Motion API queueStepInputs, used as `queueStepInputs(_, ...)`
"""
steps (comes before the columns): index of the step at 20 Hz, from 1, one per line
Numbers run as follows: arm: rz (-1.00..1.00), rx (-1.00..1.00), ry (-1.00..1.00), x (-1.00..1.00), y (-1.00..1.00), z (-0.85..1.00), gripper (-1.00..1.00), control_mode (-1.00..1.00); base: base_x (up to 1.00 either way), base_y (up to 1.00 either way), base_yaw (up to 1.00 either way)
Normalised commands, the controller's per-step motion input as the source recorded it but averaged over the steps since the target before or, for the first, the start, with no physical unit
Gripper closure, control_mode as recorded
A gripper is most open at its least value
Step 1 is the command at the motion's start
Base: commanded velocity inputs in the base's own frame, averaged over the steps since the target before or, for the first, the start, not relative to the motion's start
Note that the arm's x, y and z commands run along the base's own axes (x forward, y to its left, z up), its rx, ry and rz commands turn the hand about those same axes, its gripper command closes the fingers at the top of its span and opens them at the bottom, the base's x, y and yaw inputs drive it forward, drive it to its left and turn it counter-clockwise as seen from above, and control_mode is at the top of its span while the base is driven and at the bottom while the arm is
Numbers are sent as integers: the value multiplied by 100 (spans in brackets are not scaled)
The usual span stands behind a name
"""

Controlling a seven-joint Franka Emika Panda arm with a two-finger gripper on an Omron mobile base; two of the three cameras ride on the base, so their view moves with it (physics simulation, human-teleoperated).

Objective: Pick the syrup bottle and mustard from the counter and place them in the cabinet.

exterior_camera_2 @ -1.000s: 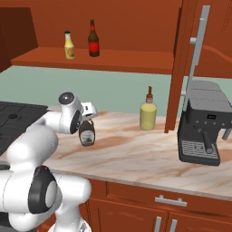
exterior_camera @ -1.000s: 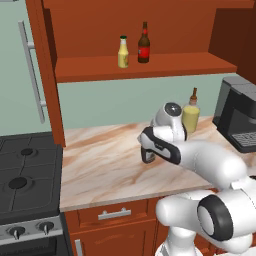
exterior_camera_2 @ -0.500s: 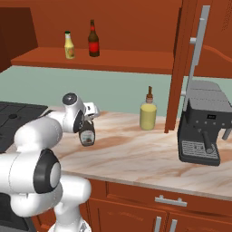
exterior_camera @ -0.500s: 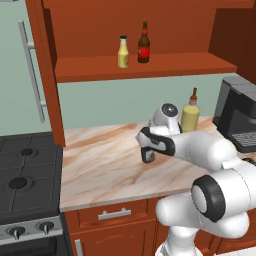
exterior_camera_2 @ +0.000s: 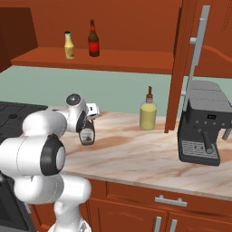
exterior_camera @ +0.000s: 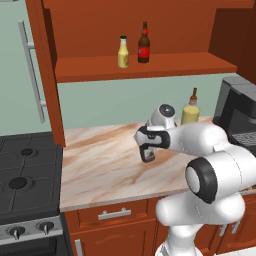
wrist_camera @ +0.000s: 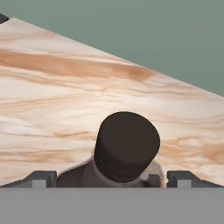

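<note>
- The end effector point(wrist_camera: 112, 178) is spread wide open around the syrup bottle point(exterior_camera_2: 86, 134), one finger on each side of its neck, nothing clamped.
- The syrup bottle stands upright on the bench point(exterior_camera: 100, 165), well to the stove side of the dull-yellow bottle point(exterior_camera_2: 148, 113).
- Risk: closing on the narrow neck (not the body) could tip or drop it.
- The mustard point(exterior_camera: 123, 52) stands on the bench, to the right of the syrup bottle.
</note>
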Motion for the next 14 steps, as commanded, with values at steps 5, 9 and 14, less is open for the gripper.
queueStepInputs(5, 0, 0, 0, 9, 0, -12, 100, -100, 0, 0, 0)
queueStepInputs(9, 0, 0, 0, 0, 0, 0, 100, -100, 0, 0, 0)
queueStepInputs(14, -2, 3, -3, -8, 0, 14, 100, -100, 0, 0, 0)
